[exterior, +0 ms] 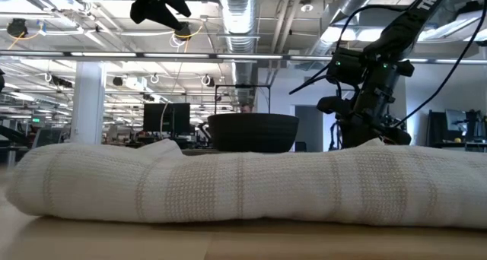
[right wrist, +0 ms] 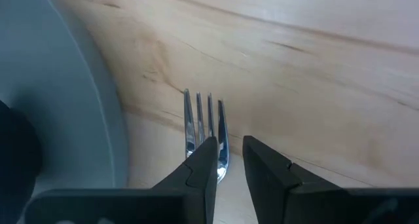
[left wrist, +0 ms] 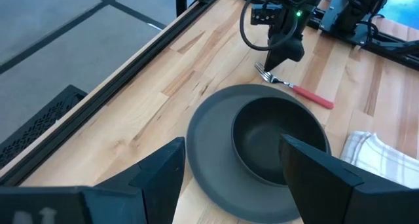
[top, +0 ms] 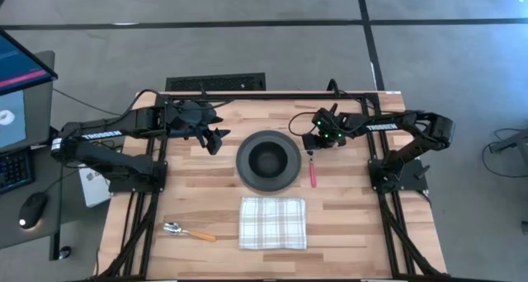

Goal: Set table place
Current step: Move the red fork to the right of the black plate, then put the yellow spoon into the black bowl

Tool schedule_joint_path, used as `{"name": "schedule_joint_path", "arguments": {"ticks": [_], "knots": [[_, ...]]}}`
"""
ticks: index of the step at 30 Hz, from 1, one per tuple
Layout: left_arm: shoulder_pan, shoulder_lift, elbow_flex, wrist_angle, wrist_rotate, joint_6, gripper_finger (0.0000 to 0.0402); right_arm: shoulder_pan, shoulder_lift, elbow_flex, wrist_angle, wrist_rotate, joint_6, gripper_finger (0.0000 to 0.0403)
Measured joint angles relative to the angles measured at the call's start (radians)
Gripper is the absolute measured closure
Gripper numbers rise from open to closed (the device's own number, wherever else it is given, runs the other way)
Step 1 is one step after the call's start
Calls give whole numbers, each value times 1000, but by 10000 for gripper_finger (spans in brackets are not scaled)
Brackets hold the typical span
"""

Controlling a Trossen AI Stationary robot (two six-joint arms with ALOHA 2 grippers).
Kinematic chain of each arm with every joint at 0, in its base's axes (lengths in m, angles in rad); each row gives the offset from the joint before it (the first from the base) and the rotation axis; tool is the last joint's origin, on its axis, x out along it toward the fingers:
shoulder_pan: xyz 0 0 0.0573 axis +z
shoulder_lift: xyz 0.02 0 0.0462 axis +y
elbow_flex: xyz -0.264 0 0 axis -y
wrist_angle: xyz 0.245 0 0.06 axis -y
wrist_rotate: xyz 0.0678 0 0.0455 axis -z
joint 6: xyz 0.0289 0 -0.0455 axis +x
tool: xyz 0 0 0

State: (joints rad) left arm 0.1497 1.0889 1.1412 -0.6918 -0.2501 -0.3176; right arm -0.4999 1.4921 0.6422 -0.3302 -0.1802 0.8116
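- Desk (top: 346, 224) of light striped wood carries one dark grey round plate (top: 247, 176), one black bowl (top: 267, 157), one checked cloth napkin (top: 272, 223), one orange-handled metal spoon (top: 186, 231).
- One pink-handled fork (top: 312, 171); right pincer (right wrist: 229, 160) narrow, just above it.
- Left pincer (left wrist: 229, 168) wide, empty.

1. High view is looking straight down, taking in the whole table (top: 346, 224).
2. Low view is sitting at tabletop level, napkin (exterior: 243, 180) close up, facing the room.
3. Left wrist view is angling down on plate (left wrist: 209, 152) and fork (left wrist: 294, 88).
4. Right wrist view is sitting very near the same fork (right wrist: 206, 129).
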Motion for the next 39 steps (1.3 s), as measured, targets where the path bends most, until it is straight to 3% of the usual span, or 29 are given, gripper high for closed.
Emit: {"name": "schedule_joint_path", "arguments": {"ticks": [6,12,18,29,33,39], "knots": [[0,0,0,0,0,0,166,0,0,1,-2,-7,1,304],[0,0,0,0,2,0,166,-1,-1,2,-22,-123,0,304],[0,0,0,0,3,0,166,-19,-10,2,-81,-134,-1,304],[0,0,0,-50,6,0,166,-2,-224,177,-396,-162,-149,304],[0,0,0,-81,28,-21,166,15,-320,258,-345,-160,-213,304],[0,0,0,-76,112,-135,166,57,-428,293,-93,-158,-314,304]]}}
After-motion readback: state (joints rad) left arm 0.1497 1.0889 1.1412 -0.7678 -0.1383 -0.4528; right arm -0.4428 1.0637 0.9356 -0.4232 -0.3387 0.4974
